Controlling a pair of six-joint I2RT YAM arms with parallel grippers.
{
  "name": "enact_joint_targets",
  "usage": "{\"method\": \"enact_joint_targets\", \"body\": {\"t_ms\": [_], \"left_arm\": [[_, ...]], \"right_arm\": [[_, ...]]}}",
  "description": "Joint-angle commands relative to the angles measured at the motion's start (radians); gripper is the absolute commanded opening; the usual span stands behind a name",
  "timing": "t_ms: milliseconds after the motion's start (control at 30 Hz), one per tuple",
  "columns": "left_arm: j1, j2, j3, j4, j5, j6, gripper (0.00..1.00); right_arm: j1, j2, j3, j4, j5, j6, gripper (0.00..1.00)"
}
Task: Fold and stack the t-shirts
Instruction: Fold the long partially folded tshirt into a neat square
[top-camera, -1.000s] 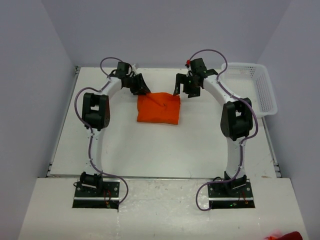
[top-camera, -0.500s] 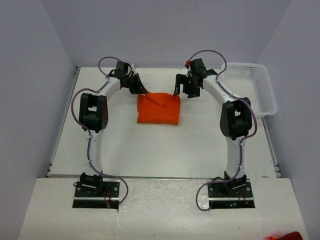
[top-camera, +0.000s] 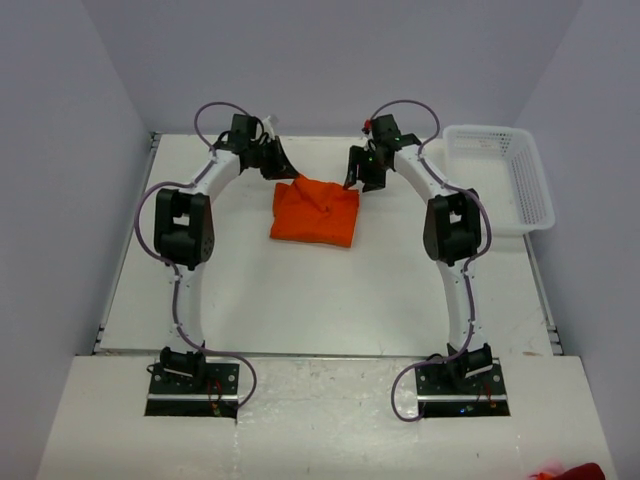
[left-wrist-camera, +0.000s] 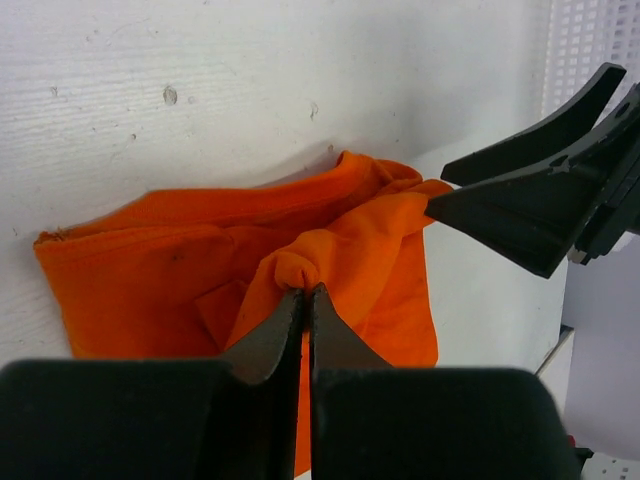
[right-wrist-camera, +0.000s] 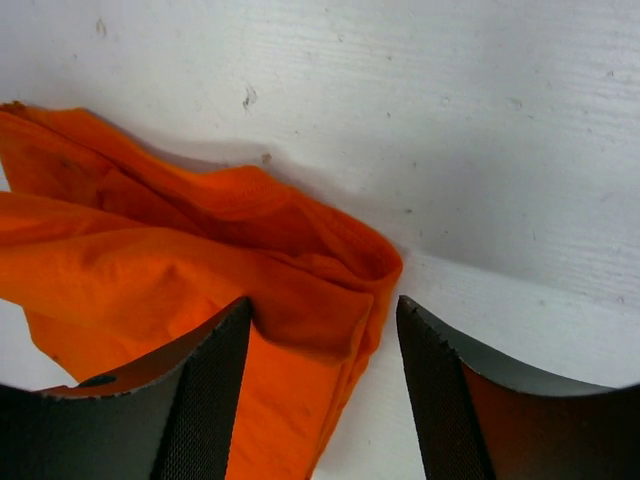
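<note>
A folded bright orange t-shirt (top-camera: 314, 213) lies on the white table at the back middle. My left gripper (top-camera: 291, 175) is at its far left corner, shut on a pinch of the orange cloth (left-wrist-camera: 296, 272), which it lifts slightly. My right gripper (top-camera: 354, 182) is open over the shirt's far right corner (right-wrist-camera: 340, 290), with one finger over the cloth and the other over bare table. The right gripper's fingers (left-wrist-camera: 520, 205) also show in the left wrist view.
A white plastic basket (top-camera: 505, 175) stands at the table's back right edge. Grey walls close the back and sides. A bit of orange and red cloth (top-camera: 570, 470) shows at the bottom right corner, off the table.
My left gripper has moved up and a little toward the back, and my right gripper down and a little toward the middle. The shirt's far left corner has been pulled up and back, and the shirt has skewed slightly.
</note>
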Motion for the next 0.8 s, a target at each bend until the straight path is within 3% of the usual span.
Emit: {"method": "enact_joint_targets", "body": {"t_ms": [0,100,300,400,567,667,767], "left_arm": [[-0.006,-0.058,-0.002,0.02,0.019,0.005,0.0],[-0.006,-0.059,-0.005,0.018,0.016,0.007,0.0],[-0.006,-0.05,0.001,0.02,0.017,0.005,0.0],[-0.006,-0.045,0.001,0.02,0.017,0.005,0.0],[-0.006,-0.035,-0.003,0.018,0.014,0.008,0.0],[-0.006,-0.035,-0.013,0.02,0.011,0.011,0.0],[-0.006,-0.033,-0.019,0.02,0.005,0.014,0.0]], "right_arm": [[-0.004,0.017,0.089,-0.027,-0.055,0.025,0.61],[-0.004,0.018,0.084,-0.022,-0.064,0.032,0.49],[0.001,-0.046,-0.048,0.033,-0.06,0.032,0.38],[0.005,-0.092,-0.13,0.086,-0.052,0.039,0.51],[0.004,-0.114,-0.154,0.088,-0.035,0.035,0.65],[0.005,-0.126,-0.177,0.097,-0.028,0.031,0.65],[0.005,-0.135,-0.192,0.097,-0.031,0.031,0.6]]}}
